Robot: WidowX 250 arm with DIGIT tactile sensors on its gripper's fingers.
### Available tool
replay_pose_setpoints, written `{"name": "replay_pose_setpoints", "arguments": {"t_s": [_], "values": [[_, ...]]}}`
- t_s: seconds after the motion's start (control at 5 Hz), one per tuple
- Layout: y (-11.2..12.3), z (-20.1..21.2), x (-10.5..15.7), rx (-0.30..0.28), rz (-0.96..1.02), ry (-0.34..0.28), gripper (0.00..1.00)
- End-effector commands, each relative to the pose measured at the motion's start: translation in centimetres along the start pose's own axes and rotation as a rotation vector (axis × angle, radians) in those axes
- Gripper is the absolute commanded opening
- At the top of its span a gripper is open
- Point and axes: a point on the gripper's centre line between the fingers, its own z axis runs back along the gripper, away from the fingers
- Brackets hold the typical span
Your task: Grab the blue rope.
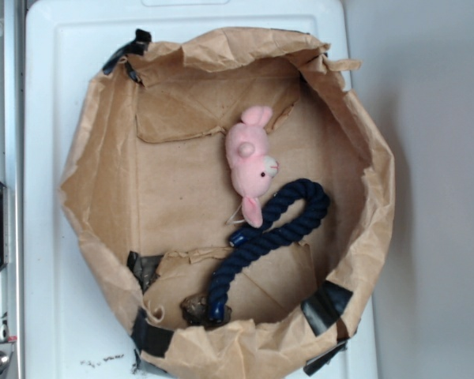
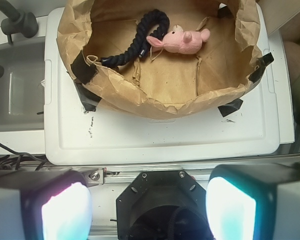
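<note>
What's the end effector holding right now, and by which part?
Nothing. In the wrist view the end effector is open with an empty gap, far short of the paper-lined bin. The blue rope lies untouched on the bin floor beside the pink plush.

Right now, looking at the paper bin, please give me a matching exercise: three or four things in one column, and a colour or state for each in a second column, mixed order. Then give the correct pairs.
Things:
1. blue rope
2. pink plush
3. paper bin
4. tool

Colour or state:
A. brown, crumpled, with black tape on the rim
B. open, outside the bin, holding nothing
C. dark navy, bent in a hook shape
D. light pink, lying beside the curve of the rope

Pairs: 1-C, 2-D, 3-A, 4-B
</note>
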Motion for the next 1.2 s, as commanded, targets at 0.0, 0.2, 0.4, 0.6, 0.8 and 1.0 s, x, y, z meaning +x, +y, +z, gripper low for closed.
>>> {"name": "replay_pose_setpoints", "arguments": {"t_s": [0.0, 0.2, 0.4, 0.6, 0.8, 1.0], "values": [[0.0, 0.0, 0.0, 0.000, 0.000, 0.000, 1.00], [1.0, 0.2, 2.0, -0.008, 0.080, 0.006, 1.00], [2.1, -0.3, 3.9, -0.008, 0.136, 0.016, 1.00], [2.1, -0.3, 3.9, -0.008, 0.136, 0.016, 1.00], [2.1, -0.3, 3.9, -0.008, 0.136, 0.016, 1.00], [2.1, -0.3, 3.9, -0.008, 0.136, 0.016, 1.00]]}}
